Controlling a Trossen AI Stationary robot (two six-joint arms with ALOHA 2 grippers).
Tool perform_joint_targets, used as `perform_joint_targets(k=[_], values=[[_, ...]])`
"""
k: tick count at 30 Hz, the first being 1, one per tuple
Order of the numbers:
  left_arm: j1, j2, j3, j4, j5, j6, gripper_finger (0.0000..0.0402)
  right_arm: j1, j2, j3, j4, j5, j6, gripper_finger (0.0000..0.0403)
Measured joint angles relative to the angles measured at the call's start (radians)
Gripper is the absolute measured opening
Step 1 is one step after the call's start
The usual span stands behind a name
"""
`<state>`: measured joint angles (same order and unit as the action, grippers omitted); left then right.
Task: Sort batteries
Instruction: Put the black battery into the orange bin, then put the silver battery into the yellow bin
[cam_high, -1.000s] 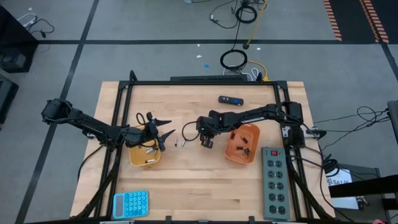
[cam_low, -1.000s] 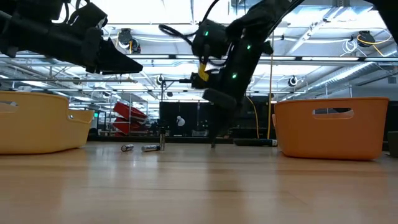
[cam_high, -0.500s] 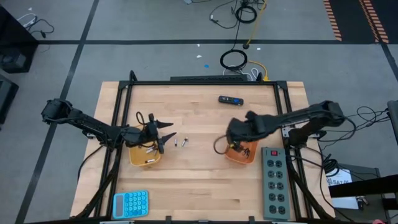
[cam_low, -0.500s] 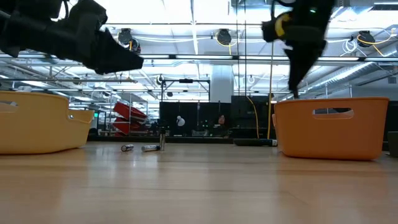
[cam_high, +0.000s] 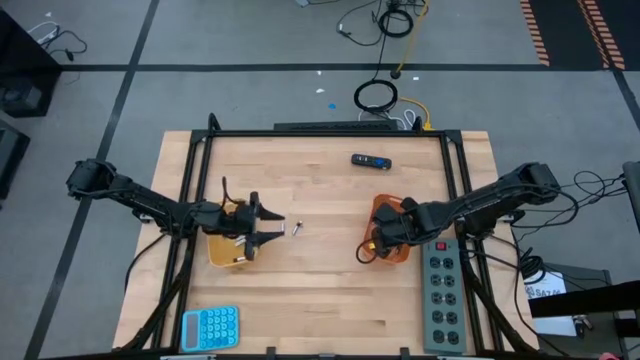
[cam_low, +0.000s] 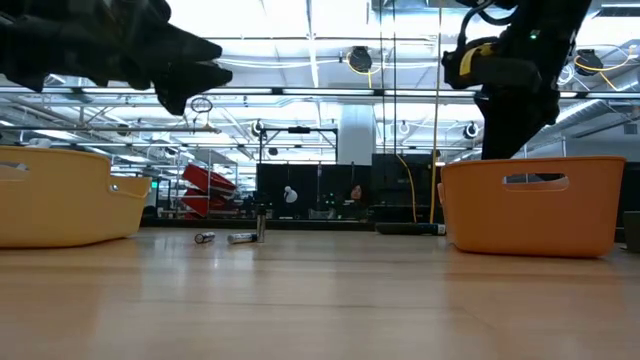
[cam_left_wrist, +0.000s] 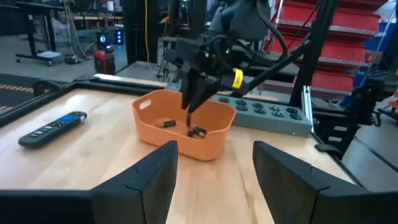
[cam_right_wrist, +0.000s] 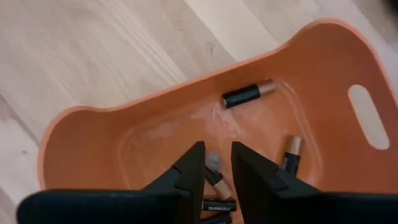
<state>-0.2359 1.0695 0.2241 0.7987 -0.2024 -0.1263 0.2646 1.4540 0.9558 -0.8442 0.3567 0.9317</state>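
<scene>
I had the right gripper (cam_right_wrist: 216, 171) hanging over the orange tray (cam_high: 378, 208), fingers a little apart with a battery (cam_right_wrist: 213, 167) between their tips, its long axis running down into the tray toward the dark batteries on the floor; I could not tell whether it was pinched or already slipping free. The loose batteries (cam_high: 291, 228) left on the table lay well apart from that tray, toward the yellow tray (cam_high: 232, 260). So I judged the left gripper (cam_high: 272, 228), spread wide just beside them, the nearer arm for the next pick.
</scene>
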Motion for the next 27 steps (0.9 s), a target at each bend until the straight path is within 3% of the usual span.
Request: perform_joint_targets(k=[7,15,21,27], values=[[0.000,0.000,0.000,-0.042,0.016,-0.027,0.0218,-0.010,0.000,0.005,-0.024,0.003,-0.016,0.0075],[-0.002,0.000,0.000,-0.049,0.078,-0.078,0.0218,-0.048,0.013,0.161,-0.090,0.060,-0.117,0.0080],[-0.016,0.036,0.000,-0.009,0.129,-0.093,0.0218,-0.114,0.116,0.180,0.248,0.061,-0.401,0.0080],[-0.120,0.133,0.000,0.080,0.142,-0.103,0.0218,-0.156,0.236,0.180,0.630,0.054,-0.640,0.0080]])
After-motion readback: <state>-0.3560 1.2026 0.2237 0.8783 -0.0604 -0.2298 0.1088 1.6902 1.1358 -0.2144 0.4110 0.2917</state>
